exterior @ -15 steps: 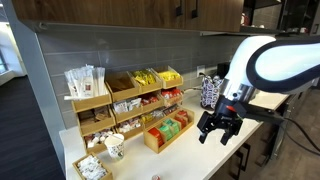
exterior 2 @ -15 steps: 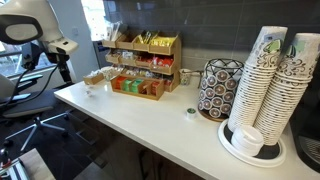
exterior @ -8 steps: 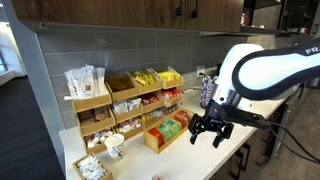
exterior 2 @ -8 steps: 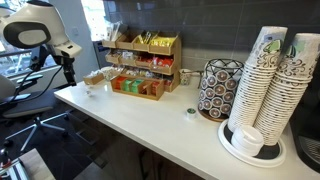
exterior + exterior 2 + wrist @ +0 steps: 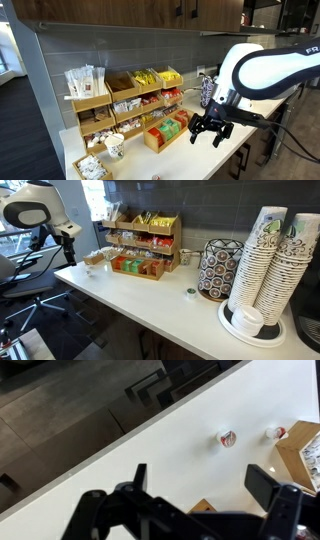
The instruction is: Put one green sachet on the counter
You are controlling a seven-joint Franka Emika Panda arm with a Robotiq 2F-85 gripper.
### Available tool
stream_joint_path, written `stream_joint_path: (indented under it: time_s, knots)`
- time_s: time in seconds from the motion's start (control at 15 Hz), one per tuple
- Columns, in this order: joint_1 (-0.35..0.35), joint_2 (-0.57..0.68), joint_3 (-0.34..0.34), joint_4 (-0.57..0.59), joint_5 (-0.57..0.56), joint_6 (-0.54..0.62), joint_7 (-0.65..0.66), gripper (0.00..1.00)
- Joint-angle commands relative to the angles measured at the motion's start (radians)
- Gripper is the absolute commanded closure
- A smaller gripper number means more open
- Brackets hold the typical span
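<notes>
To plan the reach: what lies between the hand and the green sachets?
Only bare counter and the wooden tray's rim separate hand and green sachets, in an exterior view.

In an exterior view, the gripper (image 5: 210, 137) is being held with fingers spread above the counter (image 5: 192, 161), just beside the wooden organizer (image 5: 108, 105). Green sachets (image 5: 171, 129) are being kept in its low front tray, and yellow packets (image 5: 150, 77) on its top tier.

In the wrist view the wooden organizer (image 5: 305, 455) is cut off by the right edge; only a corner shows. In an exterior view the green sachets (image 5: 171, 129) are too small and blurry to count. The paper cups (image 5: 268, 260) run off the picture's side.
</notes>
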Motion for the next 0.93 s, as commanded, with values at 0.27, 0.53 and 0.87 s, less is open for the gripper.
stream_joint_path:
  time_s: [0.27,0.53,0.87]
  knots:
    - [0.029,0.132,-0.021,0.021,0.147,0.296,0.07,0.0]
    - [0.03,0.293,-0.012,0.076,0.205,0.447,0.089,0.0]
    - [0.049,0.464,-0.023,0.166,0.342,0.575,0.091,0.0]
